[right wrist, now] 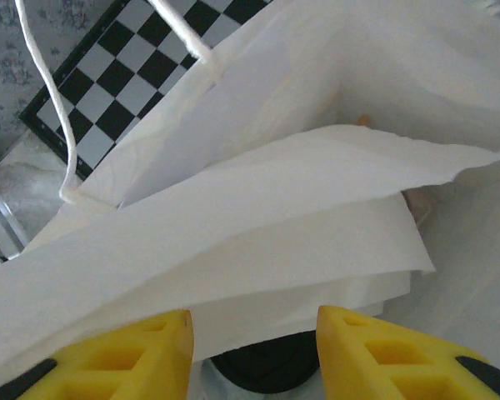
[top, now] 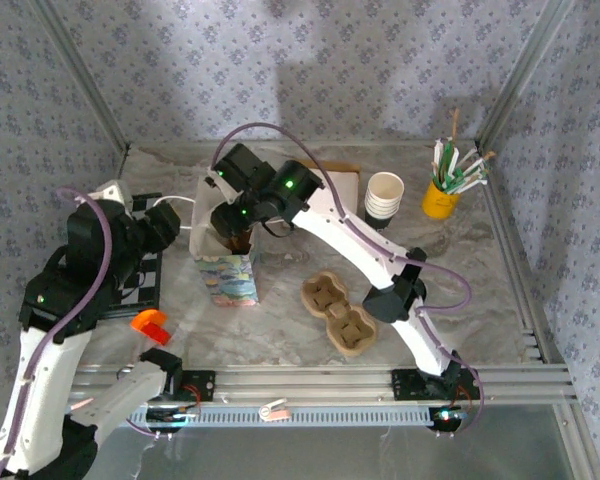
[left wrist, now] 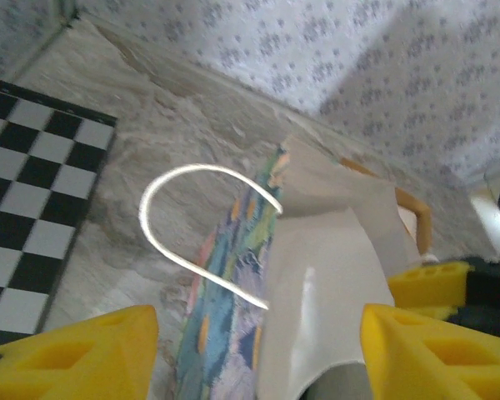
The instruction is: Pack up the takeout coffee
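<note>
Step now: lower the coffee into the tall white paper bag (top: 228,280) w/ the bright painted side. The takeout coffee (right wrist: 262,368), a small dark paper cup w/ a round black plastic lid, is right over the bag's open top. It looks pinched btw the yellow fingers of the R end effector (right wrist: 254,333). A floppy white paper fold (right wrist: 300,167) lies across the inside of the bag, in the cup's way. The L end effector (left wrist: 258,333) is spread wide off to the left of the bag, not gripping.

Best plan, I think: L pinches the bag's top edge & pulls the bag's mouth open. Then R goes down slow, cup straight up, & lets go only at the bag's bottom. Tip it & it may spill.
</note>
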`<state>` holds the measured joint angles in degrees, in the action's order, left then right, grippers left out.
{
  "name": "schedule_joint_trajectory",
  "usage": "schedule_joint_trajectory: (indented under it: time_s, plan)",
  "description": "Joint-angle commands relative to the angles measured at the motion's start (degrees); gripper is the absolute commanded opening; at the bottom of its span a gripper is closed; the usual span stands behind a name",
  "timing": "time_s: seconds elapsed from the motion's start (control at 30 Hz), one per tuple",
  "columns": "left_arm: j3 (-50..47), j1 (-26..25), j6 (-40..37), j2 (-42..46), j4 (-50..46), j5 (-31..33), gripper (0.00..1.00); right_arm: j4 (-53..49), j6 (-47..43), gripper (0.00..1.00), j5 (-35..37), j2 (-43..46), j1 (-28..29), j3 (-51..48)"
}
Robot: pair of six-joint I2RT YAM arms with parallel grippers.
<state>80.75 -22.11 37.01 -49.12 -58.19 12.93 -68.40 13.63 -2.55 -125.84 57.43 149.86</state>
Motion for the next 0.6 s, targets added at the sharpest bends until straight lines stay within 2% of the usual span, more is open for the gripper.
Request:
schedule_joint_trajectory:
  time_s: [0.0, 0.13, 0.3, 0.37, 0.57]
  plan:
    - [0.64, 0.25, -2.07, -3.91, 2.07, -8.52, 0.64, 2.70, -2.19, 0.45, -0.34, 6.83, -0.20, -1.80]
    - [1.45, 0.14, -3.68, -8.53, 3.57, -13.75, 0.64, 4.96, -1.74, 0.51, -0.78, 12.22, -1.03, -6.17]
    - [1.38, -0.07, -3.70, -11.96, 4.66, -16.01, 0.52, 6.03, -0.37, 0.51, -2.02, 16.56, -2.96, -9.42]
    - [1.49, -1.09, -3.87, -13.00, 5.28, -17.92, 0.51, 6.29, 0.51, 0.51, -3.59, 17.87, -4.03, -10.34]
    - [3.69, -4.79, -5.46, -17.77, 1.05, -14.48, 0.39, 8.98, 2.75, 0.51, -5.43, 22.67, -7.28, -16.13]
